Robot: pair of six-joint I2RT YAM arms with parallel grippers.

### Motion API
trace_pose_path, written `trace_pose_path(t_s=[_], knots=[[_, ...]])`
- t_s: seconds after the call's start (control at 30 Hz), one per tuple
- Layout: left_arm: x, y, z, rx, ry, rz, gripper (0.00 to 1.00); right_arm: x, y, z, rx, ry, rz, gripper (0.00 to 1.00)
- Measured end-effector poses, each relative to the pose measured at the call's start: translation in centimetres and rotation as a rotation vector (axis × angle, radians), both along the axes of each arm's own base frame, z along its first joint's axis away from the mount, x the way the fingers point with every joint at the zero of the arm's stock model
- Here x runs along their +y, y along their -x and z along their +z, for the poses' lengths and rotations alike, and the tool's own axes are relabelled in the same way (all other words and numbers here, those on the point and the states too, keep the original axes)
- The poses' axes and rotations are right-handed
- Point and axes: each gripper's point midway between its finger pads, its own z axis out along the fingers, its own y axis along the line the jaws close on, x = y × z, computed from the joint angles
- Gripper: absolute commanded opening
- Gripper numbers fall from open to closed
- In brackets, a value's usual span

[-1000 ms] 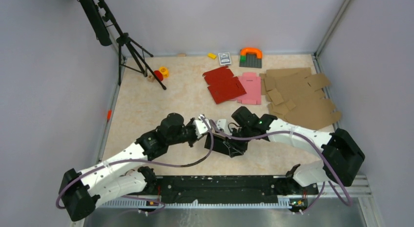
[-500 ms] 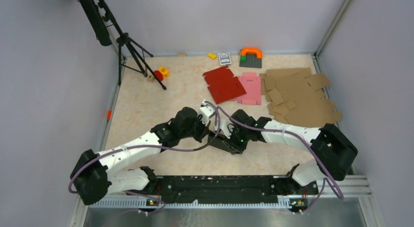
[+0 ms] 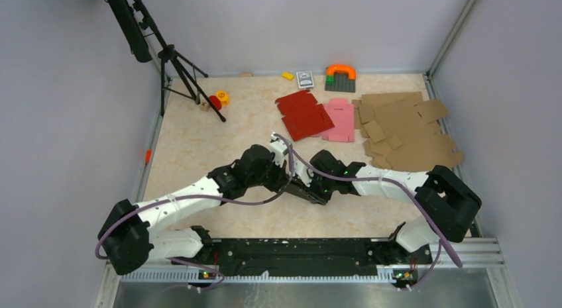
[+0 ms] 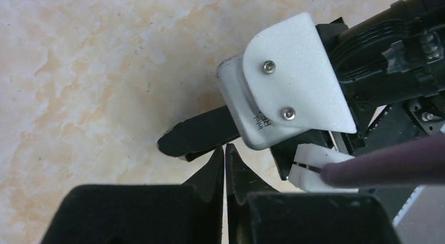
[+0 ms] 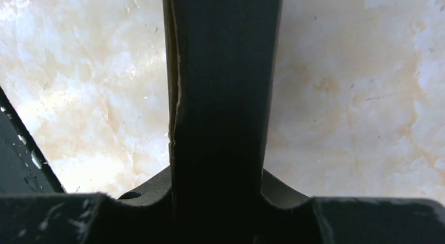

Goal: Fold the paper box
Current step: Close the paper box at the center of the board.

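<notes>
Nearest the bases, both arms reach inward and meet over the near-middle of the marbled tabletop [image 3: 199, 142]. The paper box [image 5: 220, 97] is there between them, a black blank only partly folded. In the right wrist view one of its panels runs straight up the middle of the picture, its raw cut edge showing pale on the left.

The right gripper [image 5: 215, 189] has its fingers drawn narrow onto that panel, one pad on each face, holding it edge-on above the table. The left gripper [image 4: 225, 149] has its fingers pressed together with nothing between them. Its tips sit just beside the white camera housing [image 4: 288, 81] of the right wrist and a black piece sticking out beneath it. I cannot tell whether that piece is a flap or a finger.

The step in hand looks like raising and creasing a side: the right arm braces the blank while the closed left tips serve as a pusher. The next move calls for the left gripper to open and move to the left end of the box, with the right grip kept firm so the thin card does not slide or buckle.

Farther back, well apart from the work, lie the red blank [image 3: 303, 114], the pink blank [image 3: 339, 119] touching it, and brown cardboard sheets [image 3: 404, 132]. A tripod [image 3: 175, 69] stands at the far left.
</notes>
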Motion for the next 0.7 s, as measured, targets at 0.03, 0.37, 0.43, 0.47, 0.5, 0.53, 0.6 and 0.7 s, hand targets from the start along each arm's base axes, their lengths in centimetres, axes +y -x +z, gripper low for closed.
trace_pose_path(t_s=[0.03,0.37,0.43,0.47,0.5,0.53,0.6,0.7], knots=[[-0.2,0.2,0.0,0.007,0.007,-0.005,0.00,0.3,-0.2,0.1,-0.011,-0.010,0.002,0.00],[-0.1,0.2,0.3,-0.005,0.005,-0.014,0.05,1.0,-0.7,0.5,-0.038,-0.043,0.020,0.00],[0.5,0.2,0.7,-0.033,-0.009,-0.014,0.24,1.2,-0.5,0.5,-0.031,-0.050,0.027,0.00],[0.9,0.2,1.2,-0.059,-0.010,-0.018,0.31,1.3,-0.4,0.5,-0.026,-0.055,0.032,0.00],[1.3,0.2,1.9,-0.092,-0.006,-0.028,0.35,1.4,-0.2,0.6,-0.019,-0.061,0.038,0.00],[1.6,0.3,2.5,-0.133,-0.005,-0.047,0.38,1.4,-0.1,0.6,-0.011,-0.066,0.044,0.01],[2.2,0.6,3.7,-0.229,0.009,-0.096,0.39,1.8,0.5,0.7,0.014,-0.085,0.063,0.04],[3.1,1.1,4.7,-0.362,0.018,-0.150,0.39,2.0,1.5,0.8,0.059,-0.102,0.090,0.04]])
